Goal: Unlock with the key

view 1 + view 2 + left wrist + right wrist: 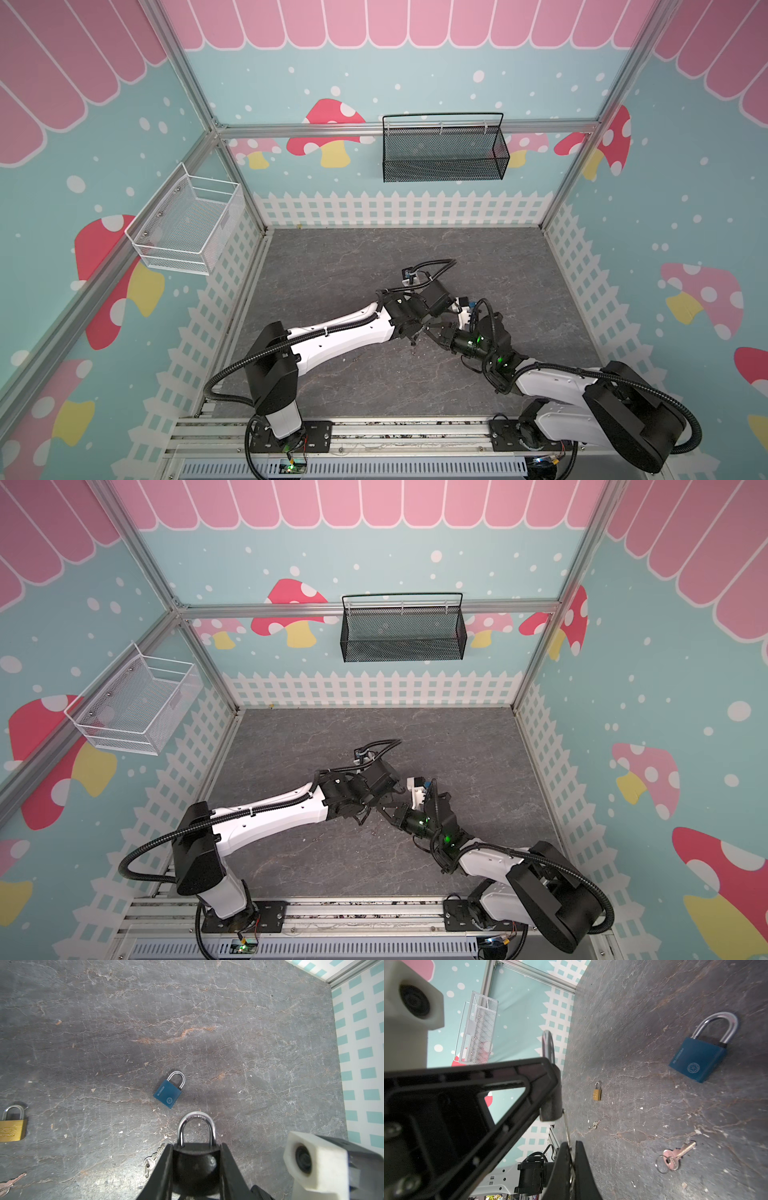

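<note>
- Inserting, I'd say: left hand (197, 1147) clamps the black padlock (195, 1164), right hand (571, 1144) pinches the key (566, 1128) at the padlock's base.
- Next: seat it straight, then twist.

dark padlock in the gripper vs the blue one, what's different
The dark padlock is clamped in the left gripper above the table; the blue padlock lies flat on it. The right gripper holds a key at the dark padlock's base; the blue padlock has none. Both look locked.
</note>
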Robot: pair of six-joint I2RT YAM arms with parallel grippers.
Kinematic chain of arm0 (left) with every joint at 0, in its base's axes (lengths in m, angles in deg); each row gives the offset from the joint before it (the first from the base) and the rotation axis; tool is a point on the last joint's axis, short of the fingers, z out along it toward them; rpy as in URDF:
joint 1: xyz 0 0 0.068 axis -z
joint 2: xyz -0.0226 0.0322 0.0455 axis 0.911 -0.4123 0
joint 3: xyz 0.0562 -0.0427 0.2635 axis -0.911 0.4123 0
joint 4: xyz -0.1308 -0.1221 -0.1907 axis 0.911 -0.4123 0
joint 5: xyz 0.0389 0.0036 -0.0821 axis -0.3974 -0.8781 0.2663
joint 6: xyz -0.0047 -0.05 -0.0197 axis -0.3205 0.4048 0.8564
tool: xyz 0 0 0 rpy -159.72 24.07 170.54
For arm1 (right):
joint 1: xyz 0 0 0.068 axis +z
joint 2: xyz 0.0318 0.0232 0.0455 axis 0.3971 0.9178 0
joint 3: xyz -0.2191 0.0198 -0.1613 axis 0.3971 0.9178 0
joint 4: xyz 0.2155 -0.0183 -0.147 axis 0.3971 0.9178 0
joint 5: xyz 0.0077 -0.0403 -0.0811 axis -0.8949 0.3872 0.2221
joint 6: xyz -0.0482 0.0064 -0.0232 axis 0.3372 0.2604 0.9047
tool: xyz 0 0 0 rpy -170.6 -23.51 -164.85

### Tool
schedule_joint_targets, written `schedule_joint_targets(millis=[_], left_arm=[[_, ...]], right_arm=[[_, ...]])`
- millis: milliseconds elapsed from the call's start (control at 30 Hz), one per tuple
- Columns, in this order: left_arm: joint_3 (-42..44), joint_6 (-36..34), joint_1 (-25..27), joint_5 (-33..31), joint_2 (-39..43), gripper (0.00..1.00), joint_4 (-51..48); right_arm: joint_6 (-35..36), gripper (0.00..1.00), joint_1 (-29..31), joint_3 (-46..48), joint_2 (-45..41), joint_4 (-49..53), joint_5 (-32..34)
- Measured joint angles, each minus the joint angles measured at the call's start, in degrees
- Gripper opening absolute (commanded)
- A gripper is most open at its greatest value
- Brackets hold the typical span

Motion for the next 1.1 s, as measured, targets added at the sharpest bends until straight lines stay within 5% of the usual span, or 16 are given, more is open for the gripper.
schedule_joint_targets(millis=[1100], left_arm=[[0.0, -0.2, 0.0, -1.0, 0.2, 0.0, 0.0]], right_arm=[[0.2, 0.0, 0.0, -0.5, -2.9, 2.7, 0.4]])
